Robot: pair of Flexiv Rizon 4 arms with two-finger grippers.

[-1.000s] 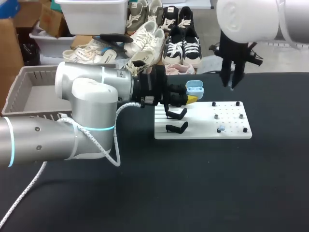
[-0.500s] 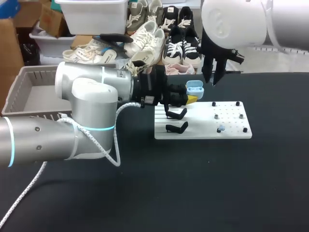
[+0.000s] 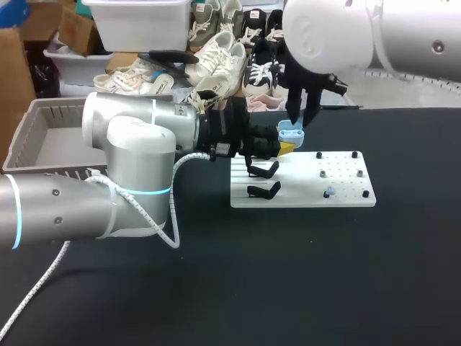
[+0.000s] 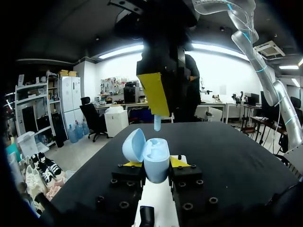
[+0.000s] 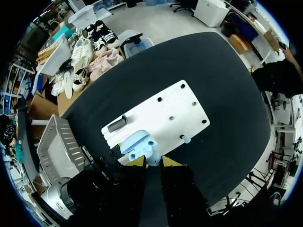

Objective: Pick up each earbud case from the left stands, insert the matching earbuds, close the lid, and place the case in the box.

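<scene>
Left jaws: clenched from two sides on the pale-blue egg-shaped plastic earbud case [image 4: 155, 160], with its lid hinged open. Held raised by the far edge of the white pegged plastic board [image 3: 302, 184].
Right jaws: pinched on a small pale earbud [image 4: 157, 123], stem down. Hanging straight above the open case, not yet in it.
Step, judged: first earbud insertion. Lid closing and boxing not yet done.
Risk, misalignment: catching on the case rim, tipping over and dropping to the board or the black surface [image 3: 288, 274] if lowered off-centre.
Risk, pressure: twisting or sliding the case down through the left jaws if pushed too hard, since it is held only by its sides.
Risk, lid: knocking the open lid half shut, or turning the case, if brushed on the way down.
Risk, socket: cannot tell which socket fits this earbud. Jamming likely if it is the wrong one.
Remaining: second pale earbud [image 3: 329, 192] on a peg at the board's near right. Grey slatted plastic box [image 3: 43, 137] far left, well apart.
</scene>
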